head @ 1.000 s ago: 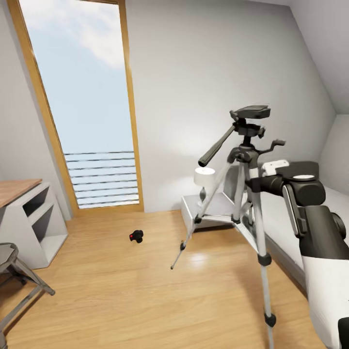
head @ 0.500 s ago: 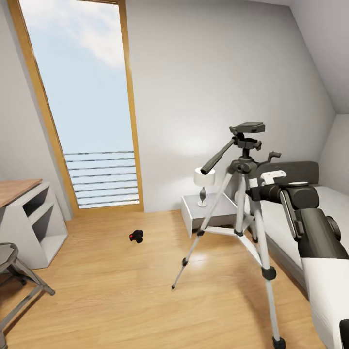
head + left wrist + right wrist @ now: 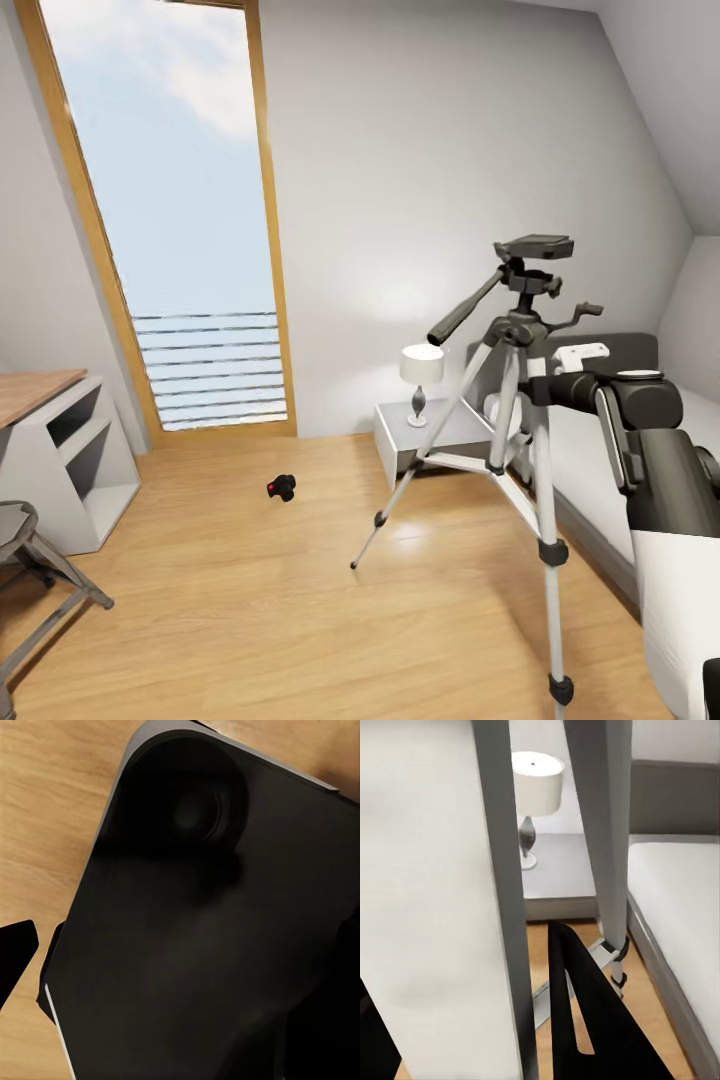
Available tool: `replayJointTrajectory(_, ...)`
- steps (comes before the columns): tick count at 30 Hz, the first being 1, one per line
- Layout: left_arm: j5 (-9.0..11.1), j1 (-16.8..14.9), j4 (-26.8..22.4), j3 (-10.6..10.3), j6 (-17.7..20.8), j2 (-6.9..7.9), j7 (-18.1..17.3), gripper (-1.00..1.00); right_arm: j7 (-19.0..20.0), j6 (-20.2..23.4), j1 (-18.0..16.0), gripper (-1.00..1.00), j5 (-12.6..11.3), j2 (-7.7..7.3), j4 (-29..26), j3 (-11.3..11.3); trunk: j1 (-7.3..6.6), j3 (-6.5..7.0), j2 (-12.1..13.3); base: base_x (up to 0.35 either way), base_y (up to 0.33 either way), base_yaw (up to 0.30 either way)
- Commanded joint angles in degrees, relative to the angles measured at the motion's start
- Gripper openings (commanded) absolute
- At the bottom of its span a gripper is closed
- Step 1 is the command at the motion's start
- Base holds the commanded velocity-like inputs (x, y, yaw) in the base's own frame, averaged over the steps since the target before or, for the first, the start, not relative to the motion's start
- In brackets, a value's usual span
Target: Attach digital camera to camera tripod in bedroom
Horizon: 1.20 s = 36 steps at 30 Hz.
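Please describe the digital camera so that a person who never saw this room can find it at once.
Start at the tall window with the wooden frame. On the wood floor just in front of its right corner lies the digital camera. It is small and black with a bright red dot, the only loose thing on that open stretch.

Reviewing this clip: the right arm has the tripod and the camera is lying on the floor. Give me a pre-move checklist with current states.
1. Right gripper holding the camera tripod: ok; the arm reaches it just below the head, and the tripod moves with the arm.
2. Tripod standing on the floor: not ok; it tilts, and one foot seems off the floor.
3. Tripod mounting plate free: ok, nothing sits on it.
4. Digital camera located: ok, alone on the floor near the window.
5. Left gripper state: cannot tell; a dark robot part blocks most of the left wrist view.
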Motion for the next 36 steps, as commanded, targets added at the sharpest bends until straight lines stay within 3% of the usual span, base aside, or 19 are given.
replayJointTrajectory(1,0.1,0.0,-0.1,0.3,0.0,-0.03,0.0,1.0,0.4,0.2,-0.1,-1.0,0.7,-0.01,-0.1,-0.4,0.0,-0.05,0.0,0.0,0.0,0.0)
replayJointTrajectory(18,0.1,0.0,-0.1,0.3,0.0,-0.02,0.0,1.0,0.2,0.2,-0.1,-1.0,1.1,-0.34,0.6,0.4,0.0,-0.05,0.0,0.0,0.0,0.0)
replayJointTrajectory(26,0.1,0.0,-0.1,0.4,0.0,-0.01,0.0,1.0,0.0,0.2,-0.1,-1.0,1.2,-2.15,0.6,5.3,0.0,-0.05,0.0,0.0,0.0,0.0)
replayJointTrajectory(36,0.1,0.0,-0.1,0.4,0.0,-0.01,0.0,1.0,0.0,0.2,-0.1,-1.0,1.0,-2.39,0.9,7.1,0.0,-0.05,0.0,0.0,0.0,0.0)
